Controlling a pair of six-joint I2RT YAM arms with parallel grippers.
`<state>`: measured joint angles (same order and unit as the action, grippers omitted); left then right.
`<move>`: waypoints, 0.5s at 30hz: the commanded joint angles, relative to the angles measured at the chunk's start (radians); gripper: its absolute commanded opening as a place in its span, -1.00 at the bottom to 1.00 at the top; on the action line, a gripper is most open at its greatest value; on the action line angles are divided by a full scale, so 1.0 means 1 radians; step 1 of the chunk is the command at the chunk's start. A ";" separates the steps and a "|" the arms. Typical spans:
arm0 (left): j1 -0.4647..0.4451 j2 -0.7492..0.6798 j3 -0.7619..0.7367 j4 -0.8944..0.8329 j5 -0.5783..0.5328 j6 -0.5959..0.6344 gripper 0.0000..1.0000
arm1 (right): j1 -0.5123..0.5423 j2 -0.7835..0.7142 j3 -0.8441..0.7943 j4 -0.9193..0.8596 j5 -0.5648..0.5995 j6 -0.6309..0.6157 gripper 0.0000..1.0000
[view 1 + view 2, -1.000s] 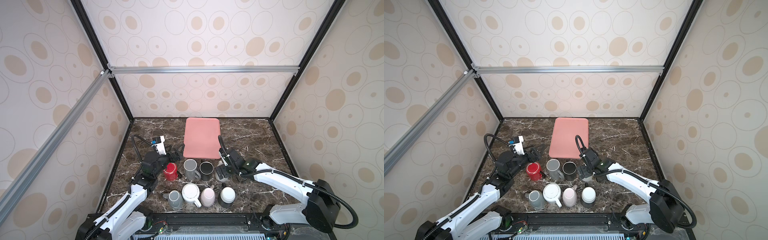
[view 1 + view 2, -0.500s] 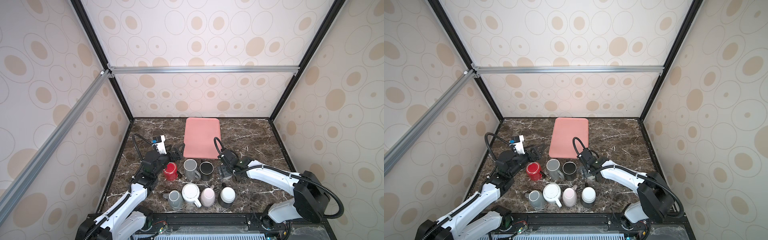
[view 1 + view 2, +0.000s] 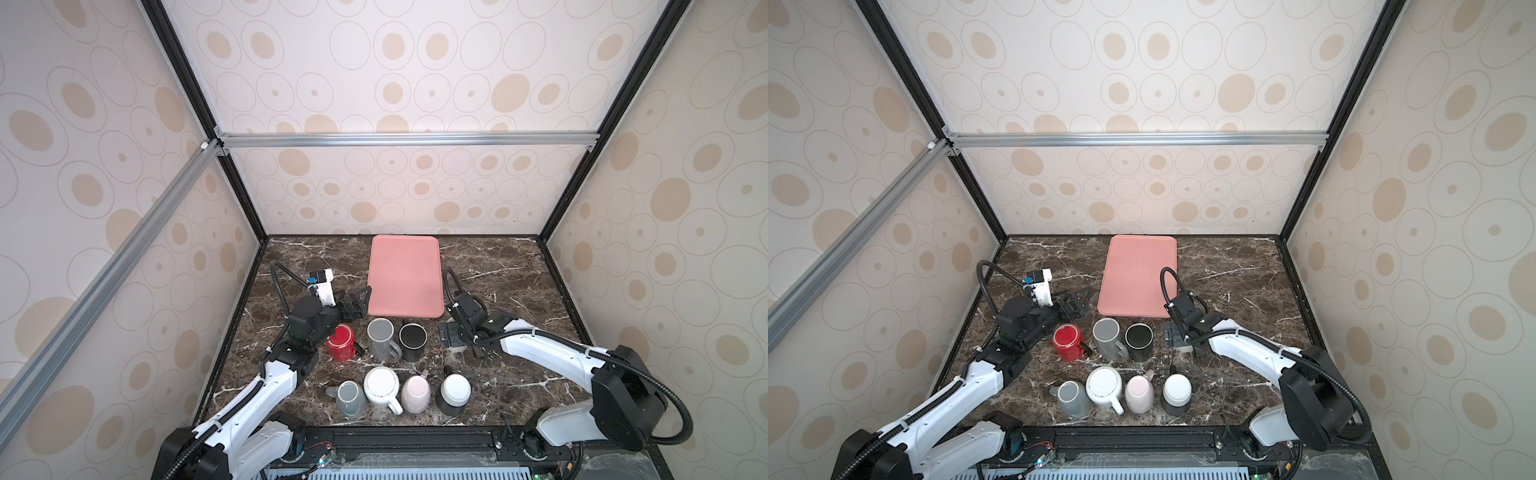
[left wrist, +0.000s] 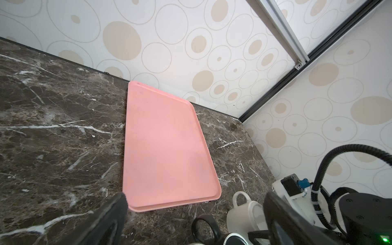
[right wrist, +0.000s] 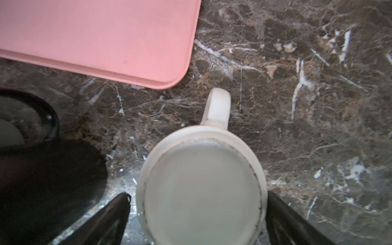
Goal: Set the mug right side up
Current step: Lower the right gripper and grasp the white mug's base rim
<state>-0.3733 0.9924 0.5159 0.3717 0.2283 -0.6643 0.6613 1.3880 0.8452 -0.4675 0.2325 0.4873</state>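
A white mug stands upside down on the marble, base up, with its handle towards the pink tray. My right gripper is open and straddles it, one finger on each side of the body. In both top views the right gripper covers this mug almost wholly. My left gripper is open and empty, hovering by the tray's near left corner. The left wrist view also shows the white mug.
A red mug, a grey mug and a black mug stand left of the right gripper. Several upturned mugs line the front edge, among them a white one and a pink one.
The right wrist has turned and shifted a little over the white mug. The left arm and the other mugs have stayed in place.
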 commanded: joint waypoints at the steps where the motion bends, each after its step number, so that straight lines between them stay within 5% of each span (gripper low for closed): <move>1: -0.005 0.007 0.047 -0.002 0.014 0.016 0.99 | 0.030 -0.046 -0.034 -0.002 -0.118 0.091 0.99; 10: -0.006 0.014 0.044 0.006 0.017 0.006 0.99 | 0.092 -0.107 -0.058 0.111 -0.366 0.133 0.98; 15: -0.006 0.014 0.042 0.004 0.020 0.008 0.99 | 0.091 -0.139 0.004 -0.004 -0.216 -0.052 0.90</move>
<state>-0.3733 1.0050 0.5167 0.3721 0.2394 -0.6647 0.7471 1.2743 0.8032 -0.4145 -0.0544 0.5465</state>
